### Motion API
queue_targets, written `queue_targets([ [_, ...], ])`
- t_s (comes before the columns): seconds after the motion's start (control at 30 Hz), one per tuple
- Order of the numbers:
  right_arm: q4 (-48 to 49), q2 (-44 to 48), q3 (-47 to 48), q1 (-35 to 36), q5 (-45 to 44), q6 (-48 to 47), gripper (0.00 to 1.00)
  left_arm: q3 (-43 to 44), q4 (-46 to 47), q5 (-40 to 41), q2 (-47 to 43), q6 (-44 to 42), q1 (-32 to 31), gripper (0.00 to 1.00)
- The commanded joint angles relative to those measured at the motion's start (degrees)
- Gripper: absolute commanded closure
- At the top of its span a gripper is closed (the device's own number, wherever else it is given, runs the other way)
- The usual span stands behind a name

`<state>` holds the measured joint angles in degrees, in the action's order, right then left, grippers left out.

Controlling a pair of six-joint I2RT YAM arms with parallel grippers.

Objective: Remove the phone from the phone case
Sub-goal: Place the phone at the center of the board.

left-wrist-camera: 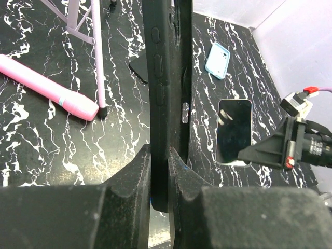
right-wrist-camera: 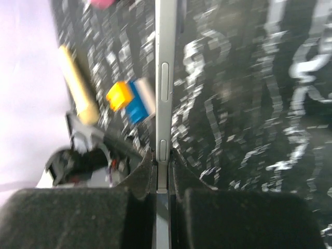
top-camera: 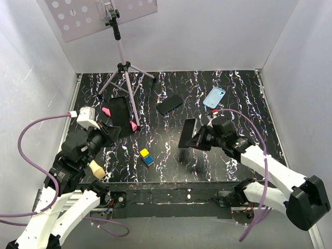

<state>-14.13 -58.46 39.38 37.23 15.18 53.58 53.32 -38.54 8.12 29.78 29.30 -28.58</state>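
Right gripper [top-camera: 194, 140] pinches a silver-edged phone [top-camera: 187, 133] upright. Left gripper [top-camera: 114, 130] clamps what seems a black case [top-camera: 120, 115]. The light blue phone case [top-camera: 214, 97] lies on the table beyond the right gripper.

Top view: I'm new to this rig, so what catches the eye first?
Each arm holds a flat slab lifted off the table: the left gripper is shut on a black slab, the right gripper on a silver-edged phone. A light blue phone case lies flat at the far right.
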Motion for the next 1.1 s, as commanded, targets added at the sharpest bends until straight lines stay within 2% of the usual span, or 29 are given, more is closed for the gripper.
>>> queue_targets([
  [0.0,15.5,-1.48,-6.67,-4.27,-13.39,7.23,0.99,-1.64,1.37,-1.35,-1.39,-4.16,0.01,1.0],
  [0.1,18.87,-8.05,-3.88,-4.71,-19.13,9.6,0.99,-2.52,1.37,-2.58,-2.79,-4.08,0.01,1.0],
  [0.43,35.39,-31.88,3.68,-4.54,-19.57,22.44,0.99,-5.33,-0.48,-6.1,-12.19,-5.74,0.01,1.0],
  [0.77,32.67,-46.47,16.16,-2.26,-20.36,28.77,0.99,-7.09,-3.82,-0.12,-17.38,-10.14,-0.42,1.0],
  [1.07,32.5,-51.75,20.47,-1.73,-24.67,30.09,0.99,-7.62,-2.85,-0.38,-17.65,-10.75,-0.51,1.0],
])
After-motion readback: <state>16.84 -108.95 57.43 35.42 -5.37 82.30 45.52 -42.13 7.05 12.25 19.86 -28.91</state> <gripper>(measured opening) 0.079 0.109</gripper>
